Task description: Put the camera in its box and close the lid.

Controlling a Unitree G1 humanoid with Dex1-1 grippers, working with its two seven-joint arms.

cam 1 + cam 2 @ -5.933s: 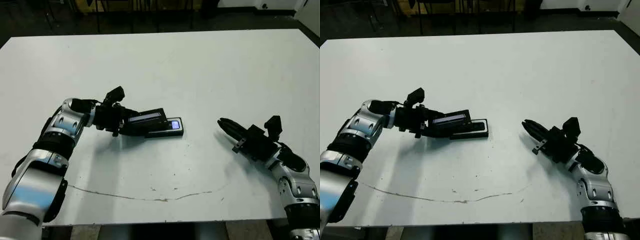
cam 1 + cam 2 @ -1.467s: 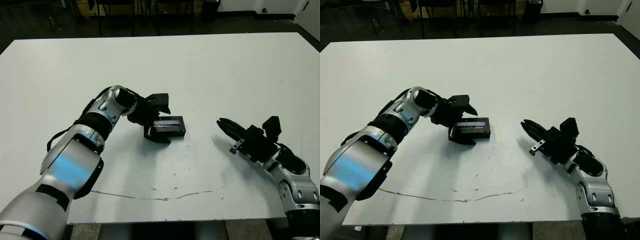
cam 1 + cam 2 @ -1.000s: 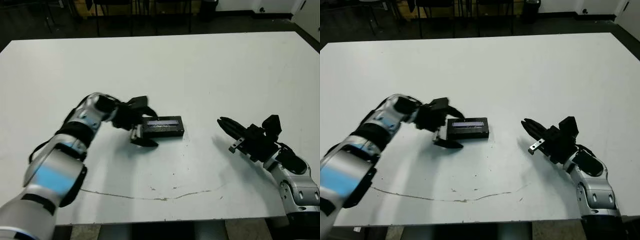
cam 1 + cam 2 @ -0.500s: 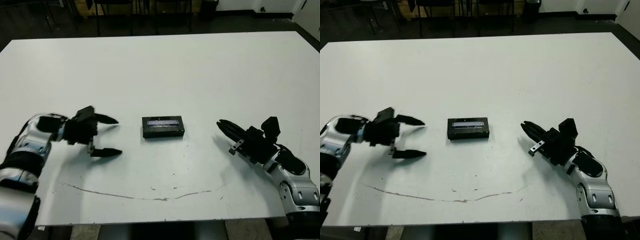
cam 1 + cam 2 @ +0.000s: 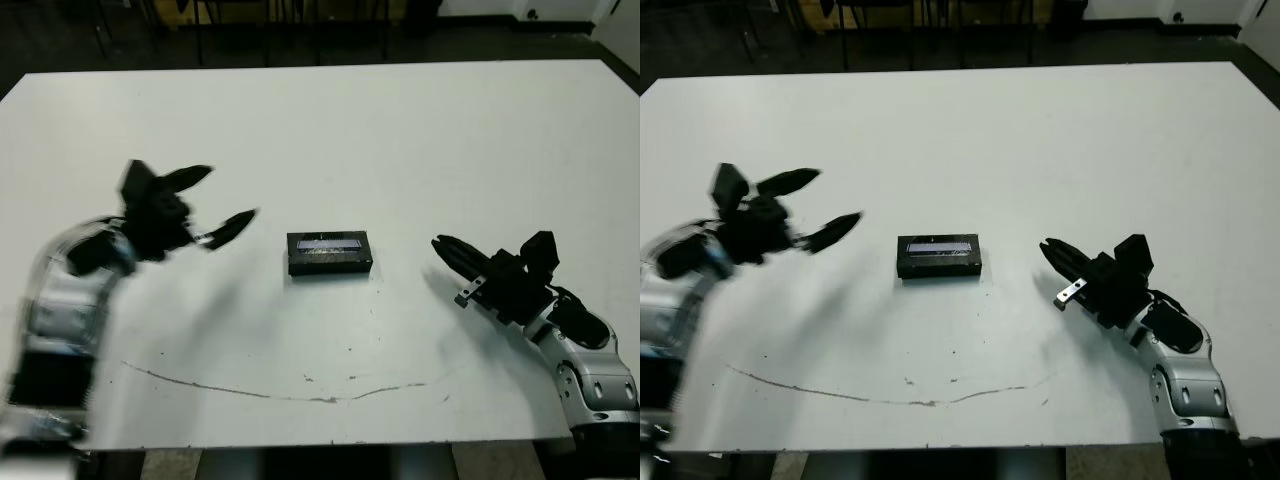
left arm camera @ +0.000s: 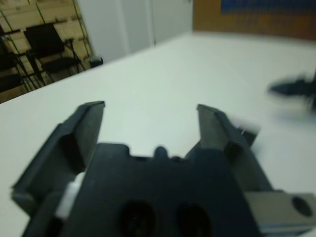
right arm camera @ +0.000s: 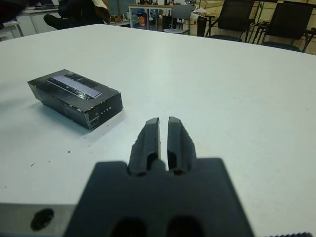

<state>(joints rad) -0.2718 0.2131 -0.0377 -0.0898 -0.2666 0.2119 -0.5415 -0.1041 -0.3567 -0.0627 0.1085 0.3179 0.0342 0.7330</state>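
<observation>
Judging by the flat black lid with its pale strip (image 5: pixel 329 243) seated square on the small black box (image 7: pixel 79 109), we rate the task complete; the camera, presumably inside, is hidden. Our left gripper (image 5: pixel 212 204) hangs clear, jaws wide. Our right gripper (image 7: pixel 163 139) rests nearby, fingers nearly together, empty. Nothing obstructs on the white table (image 5: pixel 420 140); next move: retract.

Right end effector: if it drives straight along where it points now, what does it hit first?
Probably nothing on the table. The right end effector aims past the closed box's far side over bare table, with the box off to its left.
</observation>
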